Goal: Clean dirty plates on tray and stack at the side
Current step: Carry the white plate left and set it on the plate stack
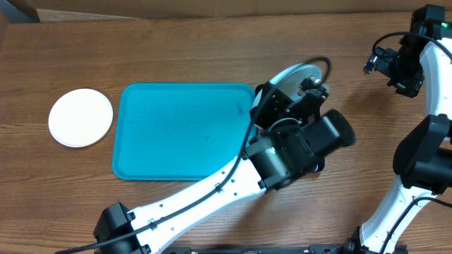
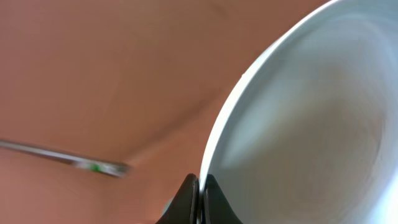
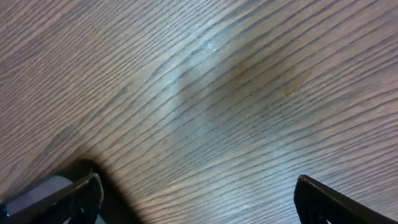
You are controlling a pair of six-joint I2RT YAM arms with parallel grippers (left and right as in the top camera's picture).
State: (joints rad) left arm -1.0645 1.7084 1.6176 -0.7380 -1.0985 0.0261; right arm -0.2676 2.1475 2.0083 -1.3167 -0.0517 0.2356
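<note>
The turquoise tray (image 1: 183, 130) lies at the centre left, bare but for a few tiny specks. A white plate (image 1: 80, 117) sits on the table to its left. My left gripper (image 2: 200, 194) is shut on the rim of a pale bluish-white plate (image 2: 311, 124). It holds the plate tilted, off the tray's right edge, in the overhead view (image 1: 293, 76). My right gripper (image 3: 199, 199) is open and empty above bare wood at the far right (image 1: 378, 62). The yellow-green rimmed plate is out of view.
My left arm (image 1: 212, 190) runs from the front edge diagonally up to the tray's right side, with its bulky wrist (image 1: 304, 144) beside the tray corner. The right arm's base (image 1: 424, 162) stands at the front edge, right of centre.
</note>
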